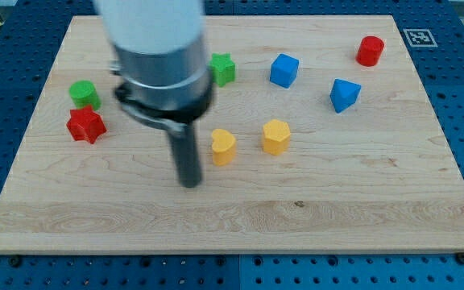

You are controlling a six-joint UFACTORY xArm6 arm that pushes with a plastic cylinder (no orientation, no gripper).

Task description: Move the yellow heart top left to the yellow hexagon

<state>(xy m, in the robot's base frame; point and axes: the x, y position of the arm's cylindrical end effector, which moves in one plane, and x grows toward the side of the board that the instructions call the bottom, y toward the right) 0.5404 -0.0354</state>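
The yellow heart (223, 147) lies near the board's middle. The yellow hexagon (275, 137) sits just to its right, a small gap between them. My tip (189, 184) rests on the board to the lower left of the yellow heart, apart from it. The arm's grey body hides the board above the tip.
A green star (224, 68), a blue cube (283, 70), a blue block (344, 94) and a red cylinder (370, 51) lie along the view's top. A green cylinder (84, 93) and a red star (85, 125) sit at the left. The wooden board (296, 217) ends near the bottom.
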